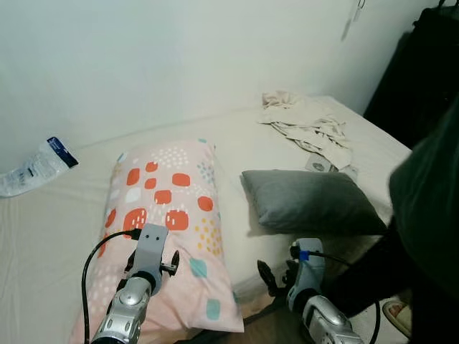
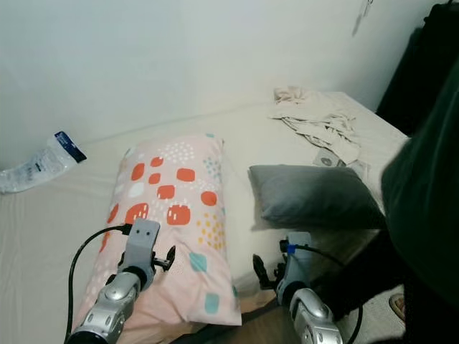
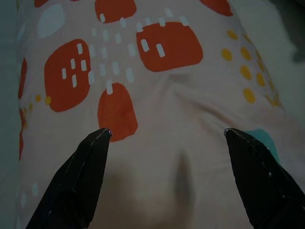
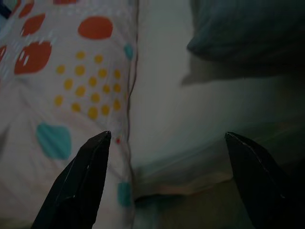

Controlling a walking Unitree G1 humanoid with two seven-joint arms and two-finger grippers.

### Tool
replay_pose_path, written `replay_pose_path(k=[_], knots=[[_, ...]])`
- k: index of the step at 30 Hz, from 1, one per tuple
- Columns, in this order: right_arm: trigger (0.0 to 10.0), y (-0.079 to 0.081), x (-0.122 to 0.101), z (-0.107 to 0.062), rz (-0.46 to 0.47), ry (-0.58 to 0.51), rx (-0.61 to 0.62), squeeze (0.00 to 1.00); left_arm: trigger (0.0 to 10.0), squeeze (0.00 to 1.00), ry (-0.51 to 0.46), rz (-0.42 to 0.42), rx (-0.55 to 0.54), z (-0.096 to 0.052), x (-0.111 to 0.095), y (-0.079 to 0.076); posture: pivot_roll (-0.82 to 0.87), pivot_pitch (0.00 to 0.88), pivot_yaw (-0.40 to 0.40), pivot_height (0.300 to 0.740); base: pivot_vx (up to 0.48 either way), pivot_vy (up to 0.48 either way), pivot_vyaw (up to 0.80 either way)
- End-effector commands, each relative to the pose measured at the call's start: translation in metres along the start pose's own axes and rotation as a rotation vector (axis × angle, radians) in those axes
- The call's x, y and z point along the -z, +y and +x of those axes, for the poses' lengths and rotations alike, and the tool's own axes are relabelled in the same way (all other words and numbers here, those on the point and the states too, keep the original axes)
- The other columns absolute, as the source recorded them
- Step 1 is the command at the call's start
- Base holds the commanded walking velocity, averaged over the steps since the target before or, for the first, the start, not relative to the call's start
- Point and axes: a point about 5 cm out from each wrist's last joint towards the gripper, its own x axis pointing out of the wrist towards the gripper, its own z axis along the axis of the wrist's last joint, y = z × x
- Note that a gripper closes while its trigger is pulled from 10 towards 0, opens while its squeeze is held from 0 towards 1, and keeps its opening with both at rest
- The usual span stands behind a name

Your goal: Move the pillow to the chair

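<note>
From the head camera, a bed (image 1: 57, 215) with a pale sheet runs along a white wall. A long pink pillow (image 1: 168, 215) printed with orange patches and small yellow and teal spots lies lengthwise on the bed, its near end reaching the mattress edge. Just to its right, apart from it, lies a smaller grey pillow (image 1: 305, 201). Beyond that, crumpled cream cloth (image 1: 308, 125) sits near the far corner, and a white plastic packet (image 1: 36, 166) lies at the left by the wall. A dark shape fills the right edge. The left arm reaches over the near end of the pink pillow; the right arm is lower, at the bed edge between the two pillows. In the left wrist view, the left gripper (image 3: 167, 138) hovers just above the pink pillow — fingers spread wide, grasping nothing. In the right wrist view, the right gripper (image 4: 167, 140) is also spread wide and empty, with the pink pillow's edge beside one finger and bare sheet between the fingers.
</note>
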Motion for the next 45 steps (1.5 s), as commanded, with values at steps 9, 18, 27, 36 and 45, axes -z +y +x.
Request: replay_pose_path(k=[9, 18, 27, 36, 45], knots=[[10.0, 0.004, -0.005, 0.000, -0.097, -0.056, -0.001, 0.00, 10.0, 0.00, 0.006, -0.014, 0.002, -0.001, 0.000, 0.002, -0.05, 0.110, -0.005, 0.740, 0.000, 0.000, 0.00], [10.0, -0.001, -0.007, -0.003, -0.124, -0.070, 0.013, 0.00, 10.0, 0.00, -0.008, -0.022, 0.031, 0.002, -0.004, -0.007, -0.06, 0.089, -0.007, 0.740, 0.000, 0.000, 0.00], [10.0, -0.008, -0.026, -0.001, -0.083, -0.127, 0.013, 0.00, 10.0, 0.00, 0.006, -0.033, 0.064, 0.009, -0.010, -0.011, -0.07, 0.084, 0.012, 0.740, 0.000, 0.000, 0.00], [10.0, 0.010, -0.007, 0.001, -0.161, -0.066, -0.036, 0.00, 10.0, 0.00, 0.037, -0.073, 0.044, 0.001, 0.004, -0.003, -0.04, 0.071, -0.008, 0.740, 0.000, 0.000, 0.00], [10.0, 0.011, 0.001, 0.005, -0.155, -0.004, -0.060, 0.00, 10.0, 0.00, 0.026, -0.078, 0.053, -0.004, 0.006, -0.006, -0.01, 0.057, -0.034, 0.740, 0.000, 0.000, 0.00]])
